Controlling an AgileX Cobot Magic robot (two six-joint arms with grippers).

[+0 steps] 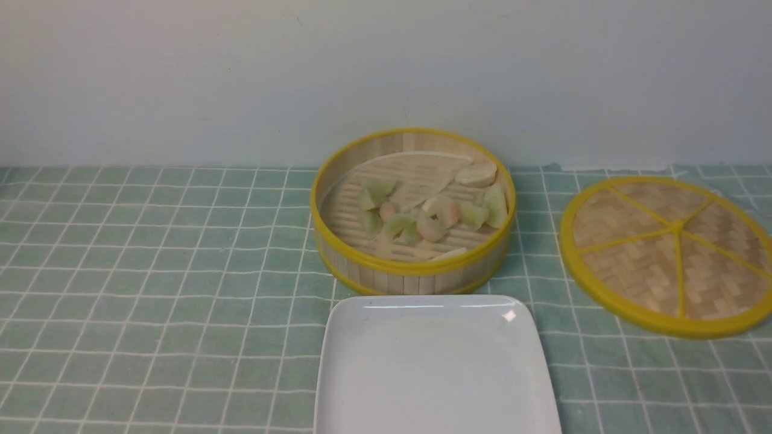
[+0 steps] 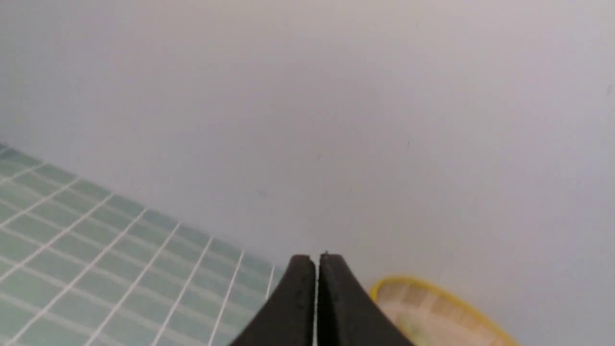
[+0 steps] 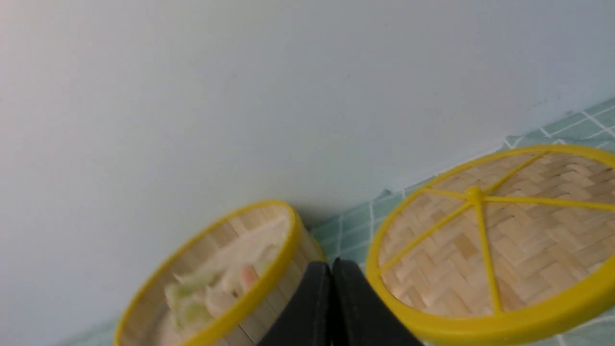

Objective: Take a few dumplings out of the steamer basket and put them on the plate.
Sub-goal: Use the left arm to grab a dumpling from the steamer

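By the look of things the task has not started: the plate is bare, with 0 dumplings on it, and every one of the dumplings lies inside the steamer basket, so the whole transfer is left to do. In the front view the basket stands at 12 o'clock from the plate, just beyond its far edge, and its flat woven lid lies off at about 3 o'clock from the basket, on the green checked tablecloth. There is 1 basket, 1 plate and 1 lid. The dumplings overlap, so the tally is approximate: about 5 pale green, 3 pinkish-orange and 2 cream, roughly 10 in all, heaped mostly towards the basket's middle and its 3 o'clock side. Neither arm appears in the front view. In its own wrist view the left gripper is clenched, fingers pressed together on nothing, with only a slice of the basket visible past it. The right gripper is likewise clenched and empty, aimed between basket and lid.
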